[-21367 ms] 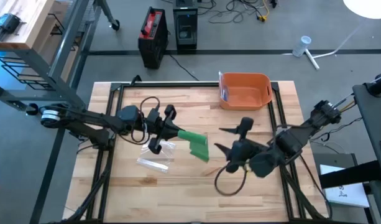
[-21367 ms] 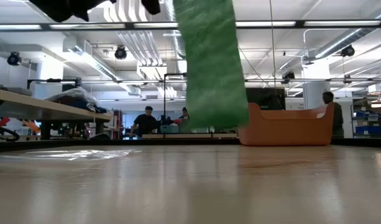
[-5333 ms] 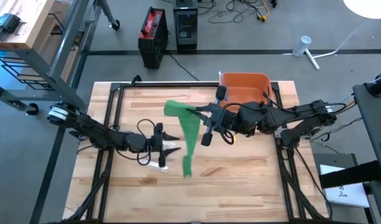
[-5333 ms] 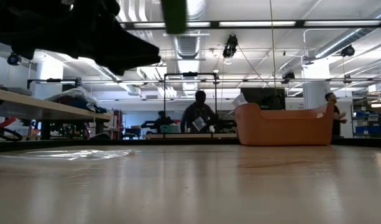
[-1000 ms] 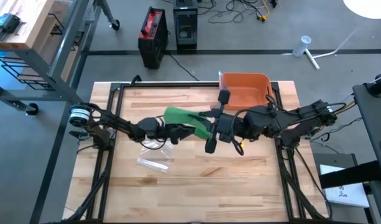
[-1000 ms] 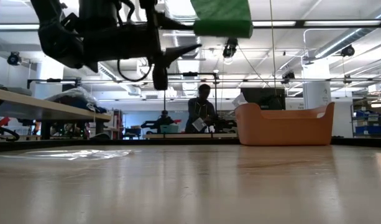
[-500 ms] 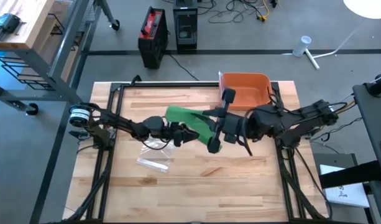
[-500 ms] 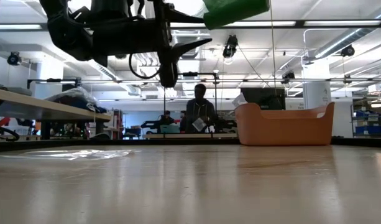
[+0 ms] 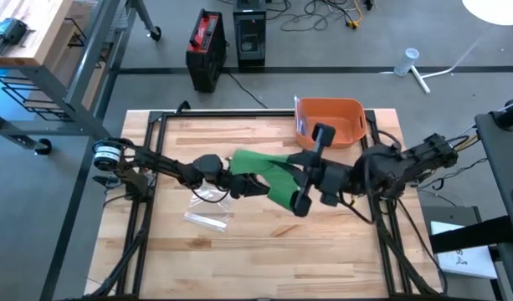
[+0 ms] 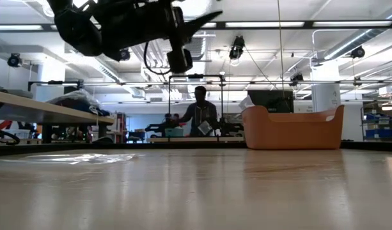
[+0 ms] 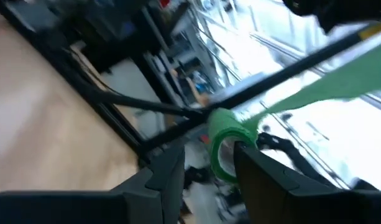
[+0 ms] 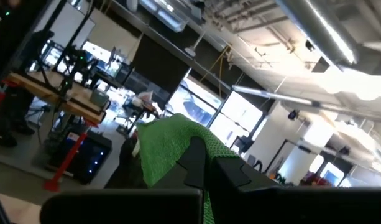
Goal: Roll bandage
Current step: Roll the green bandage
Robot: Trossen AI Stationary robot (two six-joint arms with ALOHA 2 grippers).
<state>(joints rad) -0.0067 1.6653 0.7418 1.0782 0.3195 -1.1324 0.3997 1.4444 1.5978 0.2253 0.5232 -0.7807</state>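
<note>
The green bandage (image 9: pixel 269 173) hangs in the air over the middle of the table between both grippers. Its rolled end (image 11: pixel 223 144) sits between the fingers of my left gripper (image 9: pixel 256 186) (image 11: pixel 209 171), and a flat strip (image 11: pixel 330 78) runs from the roll toward my right gripper. My right gripper (image 9: pixel 288 182) (image 12: pixel 206 165) is shut on green cloth (image 12: pixel 168 146). In the low view only a dark arm (image 10: pixel 128 25) shows, high up; the bandage is out of that view. My left gripper has the bandage's rolled end (image 11: pixel 230 155) between its two fingers, which lie level, coming from the table's left. The roll is clear of the table, and the strip leads off it toward the other gripper. My right gripper pinches the bandage's flat strip (image 12: pixel 189 144) between its shut fingers, coming level from the table's right. A piece of cloth spreads out beyond the fingers. One layer or several, I cannot tell; the cloth is clear of the table.
An orange bin (image 9: pixel 330 123) (image 10: pixel 291 129) stands at the far right of the table. Clear plastic wrappers (image 9: pixel 207 220) (image 10: pixel 74 158) lie on the wood left of the middle. People (image 10: pixel 199 115) move in the room beyond.
Both grippers have gone toward the table's right edge with the bandage held between them, and upward. The bandage's lower edge, seen at the top of the low view a second ago, has risen out of it.
</note>
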